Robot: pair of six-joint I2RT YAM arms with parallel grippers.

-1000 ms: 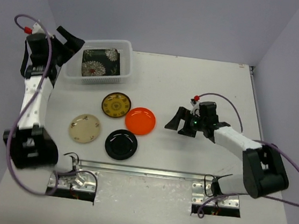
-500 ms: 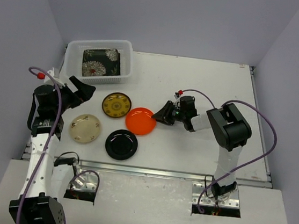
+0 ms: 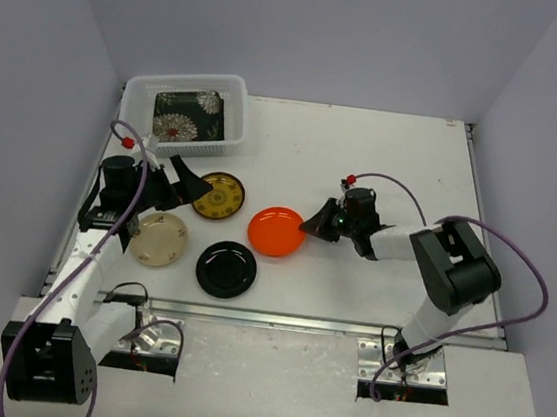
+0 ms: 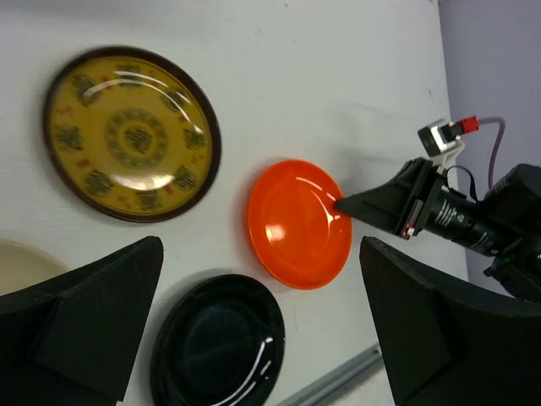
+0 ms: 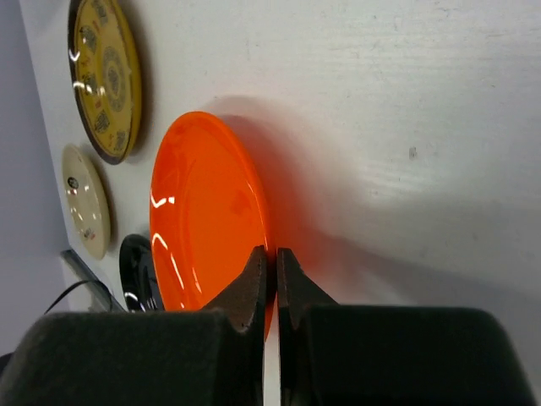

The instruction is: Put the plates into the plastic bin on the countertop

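Top external, far left rear: plastic bin (image 3: 187, 146) on the countertop (image 3: 385, 160), with one black square plate with white flowers (image 3: 186, 116) flat inside. Forward of the bin: left gripper (image 3: 189, 182), jaws spread wide, nothing between them, hovering at the left edge of the yellow-patterned plate (image 3: 219, 198). Just near-left of that, the cream plate (image 3: 157, 239), partly under the left arm (image 3: 104, 239). Closest to the metal rail (image 3: 276, 319), the black round plate (image 3: 226, 269). All three flat on the countertop and close together; touching or not, cannot tell. Right of the yellow one, outside the bin: orange plate (image 3: 277, 232). At its right rim: right gripper (image 3: 313, 223).

Right wrist: fingers (image 5: 251, 283) pinched nearly closed on the orange rim, with only the thin plate edge between them. Dark shadow on the countertop under the gripped side. Looks tipped up there, but cannot tell for sure.
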